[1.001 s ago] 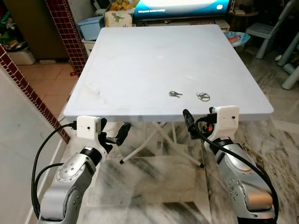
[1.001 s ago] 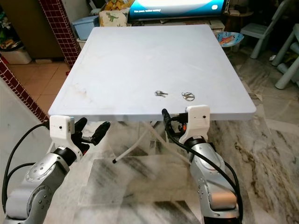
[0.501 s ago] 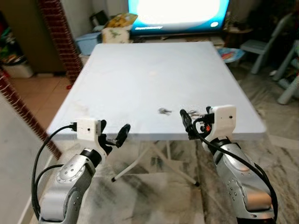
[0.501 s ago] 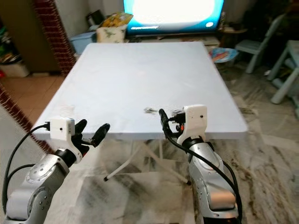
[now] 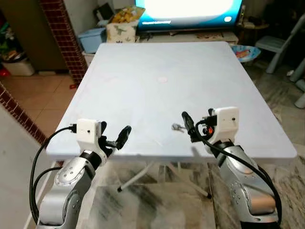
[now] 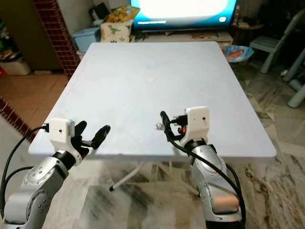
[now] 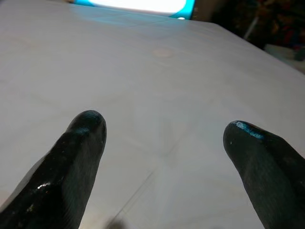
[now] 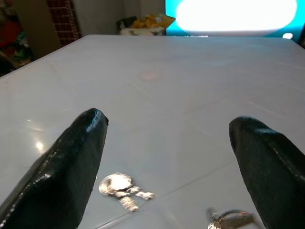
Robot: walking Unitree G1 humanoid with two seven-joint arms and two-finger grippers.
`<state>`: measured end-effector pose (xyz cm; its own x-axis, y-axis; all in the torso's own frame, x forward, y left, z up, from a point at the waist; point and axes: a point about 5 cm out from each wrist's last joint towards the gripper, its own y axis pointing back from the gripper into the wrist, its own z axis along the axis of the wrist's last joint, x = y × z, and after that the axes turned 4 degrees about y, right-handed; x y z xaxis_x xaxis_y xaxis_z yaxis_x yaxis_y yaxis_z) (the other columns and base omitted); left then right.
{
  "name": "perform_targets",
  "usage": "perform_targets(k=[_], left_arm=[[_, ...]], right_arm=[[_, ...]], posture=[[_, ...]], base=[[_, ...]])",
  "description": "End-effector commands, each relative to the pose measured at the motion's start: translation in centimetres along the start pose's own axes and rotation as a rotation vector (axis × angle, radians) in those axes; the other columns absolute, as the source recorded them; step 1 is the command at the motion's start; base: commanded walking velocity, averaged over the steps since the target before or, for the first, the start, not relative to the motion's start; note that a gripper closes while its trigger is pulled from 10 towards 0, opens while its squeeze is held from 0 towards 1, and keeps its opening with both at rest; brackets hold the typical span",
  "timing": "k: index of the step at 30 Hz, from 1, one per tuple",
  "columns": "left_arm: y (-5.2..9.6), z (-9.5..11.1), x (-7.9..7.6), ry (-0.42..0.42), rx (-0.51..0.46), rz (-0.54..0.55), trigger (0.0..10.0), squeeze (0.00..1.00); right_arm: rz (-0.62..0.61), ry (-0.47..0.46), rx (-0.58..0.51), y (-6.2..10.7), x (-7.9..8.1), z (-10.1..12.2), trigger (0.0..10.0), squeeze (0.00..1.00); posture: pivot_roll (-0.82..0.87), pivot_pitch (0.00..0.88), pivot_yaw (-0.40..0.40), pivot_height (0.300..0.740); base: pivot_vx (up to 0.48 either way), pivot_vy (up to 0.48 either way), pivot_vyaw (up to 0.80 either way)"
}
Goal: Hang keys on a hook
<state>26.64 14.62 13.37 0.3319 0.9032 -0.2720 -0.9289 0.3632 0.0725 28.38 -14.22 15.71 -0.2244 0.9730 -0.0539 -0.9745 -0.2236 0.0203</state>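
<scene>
A red brick pillar [image 5: 59, 28] rises off the far left corner of the white bench [image 5: 162, 62], with a pale blue bin [image 5: 94, 32] just beside it. The left hand [image 5: 113, 138] hovers over the bench's near left edge, its two black fingers [image 7: 78, 143] spread wide with only bare bench top between them. Beyond the bench's far edge a lit screen [image 5: 190, 8] glows, a patterned bag [image 5: 121, 26] to its left. The right hand [image 8: 167, 138] is held low over the bench's near edge, fingers spread too. The keys [image 8: 121, 187] lie flat on the bench just ahead of it, below the fingertips and touching neither; a second key ring [image 8: 228, 220] lies near them. Nothing stands between hand and keys. A pale plastic chair [image 5: 281, 28] stands off the bench's far right corner.
</scene>
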Motion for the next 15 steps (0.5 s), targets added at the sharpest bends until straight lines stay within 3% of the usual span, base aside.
perform_targets(k=[1,3,11,15], left_arm=[[0.1,0.0,-0.2,-0.011,0.002,-0.006,10.0,0.00],[0.2,-0.1,-0.2,-0.017,0.012,-0.006,10.0,0.00],[0.2,-0.7,-0.4,-0.018,0.041,-0.020,10.0,0.00],[0.7,-2.0,-1.1,-0.032,0.132,-0.092,10.0,0.00]], right_arm=[[-0.007,-0.003,0.002,0.1,-0.2,0.0,10.0,0.00],[-0.007,-0.003,0.003,0.1,-0.2,-0.1,10.0,0.00],[-0.010,-0.002,0.020,0.2,-0.3,-0.5,10.0,0.00],[-0.053,0.011,0.066,0.3,-0.8,-1.3,10.0,0.00]], posture=[[-0.02,0.069,0.042,0.740],[-0.02,0.064,0.041,0.740],[-0.02,0.064,0.041,0.740],[-0.01,0.068,0.043,0.740]], base=[[0.319,0.356,0.00],[0.000,0.283,0.00],[0.000,0.000,0.00],[0.000,0.000,0.00]])
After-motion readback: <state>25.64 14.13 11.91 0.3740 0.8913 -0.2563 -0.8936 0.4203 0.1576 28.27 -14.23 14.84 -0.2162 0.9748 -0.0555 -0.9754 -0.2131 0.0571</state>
